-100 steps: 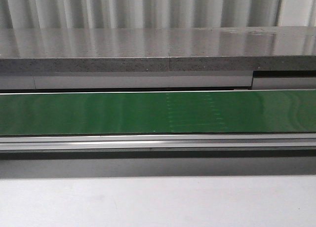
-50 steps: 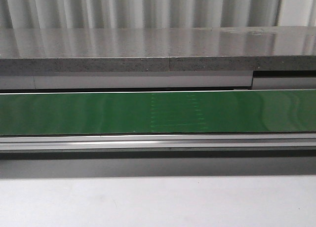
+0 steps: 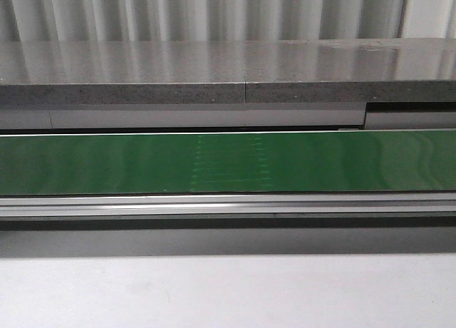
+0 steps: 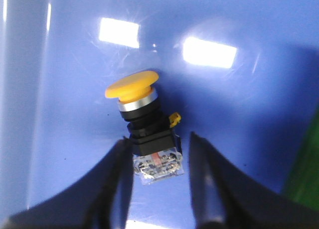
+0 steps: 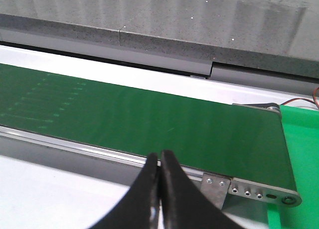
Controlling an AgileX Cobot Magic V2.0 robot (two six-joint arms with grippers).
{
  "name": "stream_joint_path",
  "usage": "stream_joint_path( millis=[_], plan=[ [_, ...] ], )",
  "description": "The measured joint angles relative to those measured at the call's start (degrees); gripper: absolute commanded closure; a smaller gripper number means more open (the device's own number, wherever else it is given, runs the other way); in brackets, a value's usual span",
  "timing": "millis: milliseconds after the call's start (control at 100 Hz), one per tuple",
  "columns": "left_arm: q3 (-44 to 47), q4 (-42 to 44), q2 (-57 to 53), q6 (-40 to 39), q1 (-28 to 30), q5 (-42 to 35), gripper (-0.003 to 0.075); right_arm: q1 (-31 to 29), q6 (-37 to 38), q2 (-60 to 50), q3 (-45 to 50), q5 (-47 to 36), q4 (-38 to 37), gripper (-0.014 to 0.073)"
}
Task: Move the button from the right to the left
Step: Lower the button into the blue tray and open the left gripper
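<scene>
Front view: the faint stitched seam (image 3: 229, 160) on the green conveyor belt (image 3: 85, 164) is sitting further left than a moment ago, with a grey stone counter (image 3: 214, 75) behind and corrugated wall above. The left hand (image 4: 160, 159) is hanging wide around the button (image 4: 145, 127), which is lying on a glossy blue surface (image 4: 249, 99). The right hand (image 5: 160, 174) is pressed closed, empty, over the belt's edge.

A yellow-capped push-button with black collar and clear contact block (image 4: 148, 127) lies on a glossy blue plastic surface (image 4: 249, 114). The green conveyor belt (image 3: 107, 164) runs below a speckled grey stone ledge (image 3: 214, 75).
</scene>
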Motion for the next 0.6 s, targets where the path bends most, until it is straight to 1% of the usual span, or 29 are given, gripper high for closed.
stream_joint_path(
  millis=[30,180,300,430,600],
  plan=[
    [0.0,-0.34,-0.89,0.0,-0.27,0.0,0.0741,0.0,0.0,0.0,0.0,0.0,0.0,0.066],
    [-0.09,-2.34,-4.94,-0.09,-2.33,0.0,0.074,0.0,0.0,0.0,0.0,0.0,0.0,0.066],
    [-0.09,-3.36,-8.15,-0.09,-5.62,-0.24,0.074,0.0,0.0,0.0,0.0,0.0,0.0,0.066],
    [2.2,-3.58,-12.93,-0.09,-9.91,-3.81,0.074,0.0,0.0,0.0,0.0,0.0,0.0,0.066],
    [8.51,-4.73,-20.41,-0.09,-15.35,-8.31,0.074,0.0,0.0,0.0,0.0,0.0,0.0,0.066]
  ],
)
